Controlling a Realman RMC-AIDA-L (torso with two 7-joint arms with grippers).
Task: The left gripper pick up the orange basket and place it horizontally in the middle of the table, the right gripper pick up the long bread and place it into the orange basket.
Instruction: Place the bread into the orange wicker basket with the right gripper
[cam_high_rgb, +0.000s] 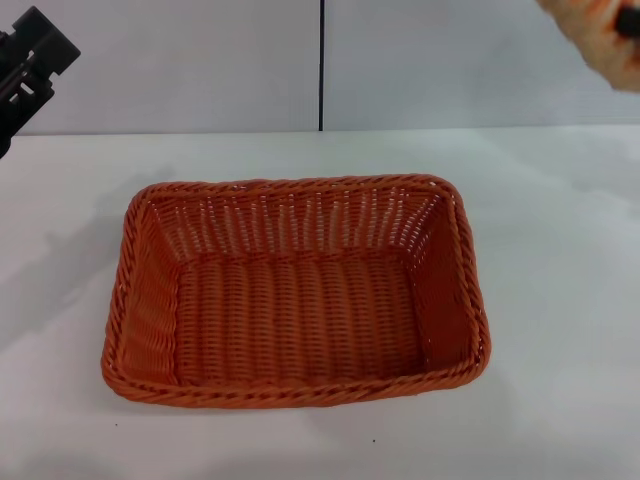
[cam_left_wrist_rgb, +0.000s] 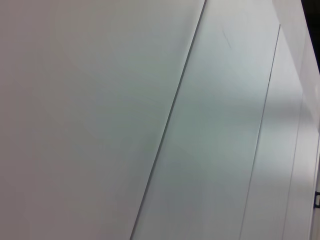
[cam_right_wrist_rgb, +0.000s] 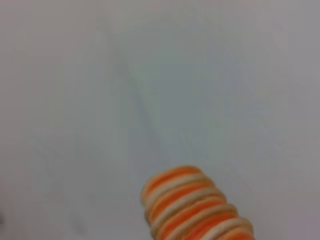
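Observation:
The orange basket (cam_high_rgb: 300, 320) lies lengthwise across the middle of the white table (cam_high_rgb: 560, 250), empty and upright. My left gripper (cam_high_rgb: 30, 60) is raised at the far left corner of the head view, well clear of the basket and holding nothing. At the top right corner, the long bread (cam_high_rgb: 595, 40) hangs in the air, above and to the right of the basket. My right gripper (cam_high_rgb: 628, 20) is shut on it and only a black sliver of it shows. The right wrist view shows the striped end of the bread (cam_right_wrist_rgb: 195, 210) over bare white surface.
A pale back wall with a dark vertical seam (cam_high_rgb: 321, 65) stands behind the table. The left wrist view shows only white panels (cam_left_wrist_rgb: 100, 120) with thin seams. White tabletop surrounds the basket on all sides.

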